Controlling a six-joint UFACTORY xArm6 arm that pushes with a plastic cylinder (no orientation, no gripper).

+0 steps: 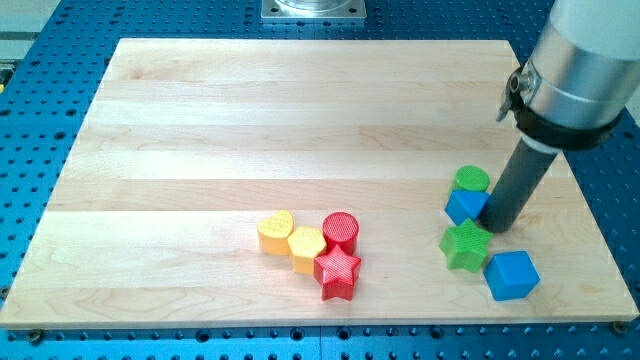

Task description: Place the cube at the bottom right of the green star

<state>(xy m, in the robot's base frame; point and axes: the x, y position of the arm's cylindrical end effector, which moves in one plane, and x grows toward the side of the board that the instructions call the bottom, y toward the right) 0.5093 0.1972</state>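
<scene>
My tip point(497, 227) is a bare rod with no jaws to spread or press, touching the right side of 1 blue triangular block. The only blue cube point(512, 275) lies near the green star point(465, 245), at its lower right, just below my tip. The green cylinder point(471, 180) sits behind the triangular block.

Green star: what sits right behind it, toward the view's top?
Behind the green star sits a blue block, a green cylinder beyond it. My tip is beside that blue block, its right side hidden by the rod.

A pale wooden board point(300, 120) lies on a blue perforated metal table point(40, 130), evenly lit.
</scene>
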